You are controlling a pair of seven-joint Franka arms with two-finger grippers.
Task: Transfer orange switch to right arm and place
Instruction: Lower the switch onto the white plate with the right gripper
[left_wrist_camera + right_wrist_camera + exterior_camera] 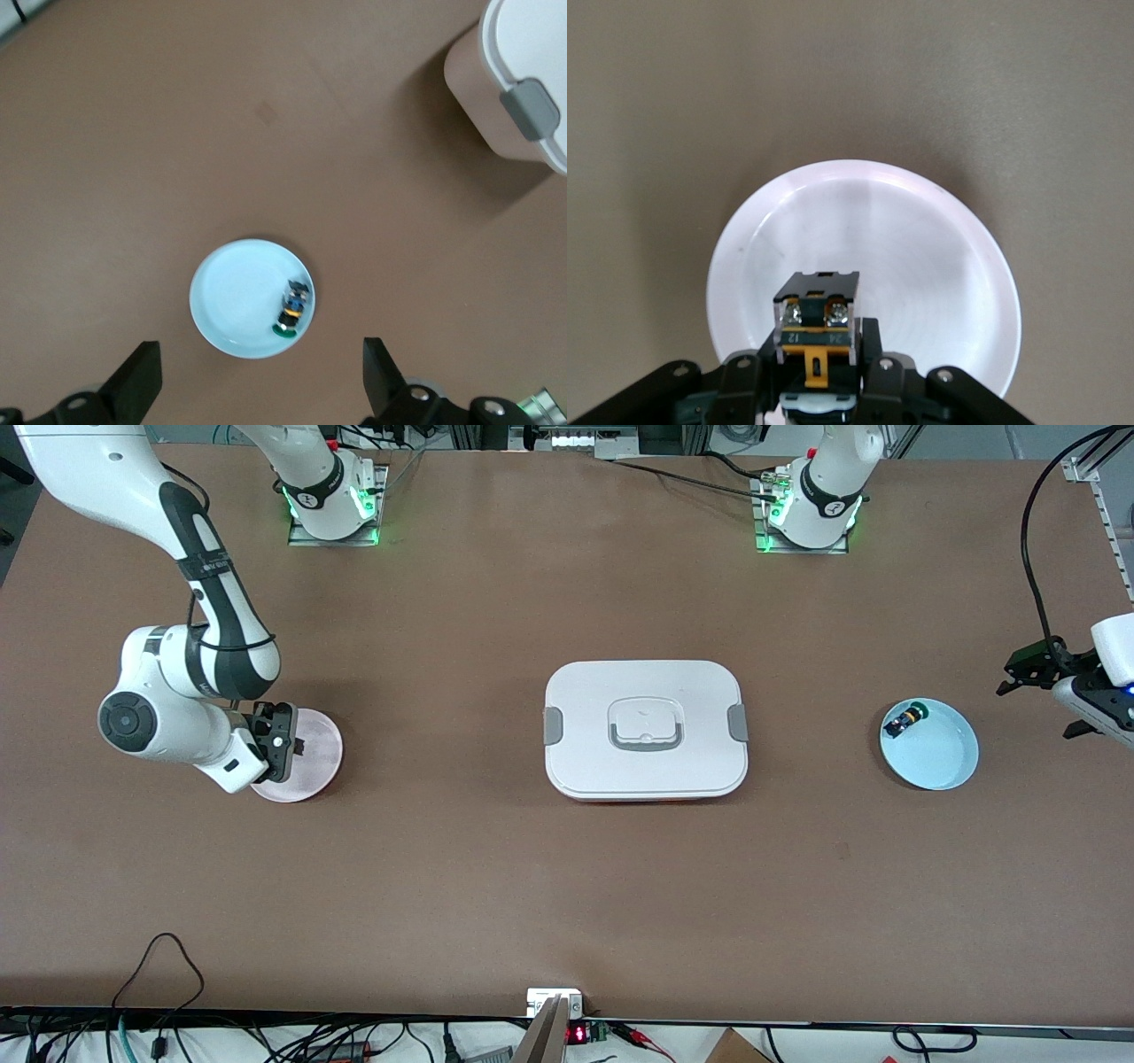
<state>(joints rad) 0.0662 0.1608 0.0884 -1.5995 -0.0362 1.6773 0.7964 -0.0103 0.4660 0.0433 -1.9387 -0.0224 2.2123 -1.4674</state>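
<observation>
The orange switch [816, 326], a small black block with an orange band and two screws, sits between the fingers of my right gripper [817, 365]. The right gripper [282, 746] is shut on it and holds it just over the pale pink plate [317, 757], which fills the right wrist view [921, 257]. In the front view the switch is hidden by the gripper. My left gripper [1032, 669] is open and empty, up in the air off the left arm's end of the table. Its two black fingertips [135, 382] stand wide apart in the left wrist view.
A light blue plate [939, 757] toward the left arm's end holds a tiny black part with a green cap [906, 718], also in the left wrist view [291, 312]. A white lidded box with grey clips [645, 731] stands mid-table.
</observation>
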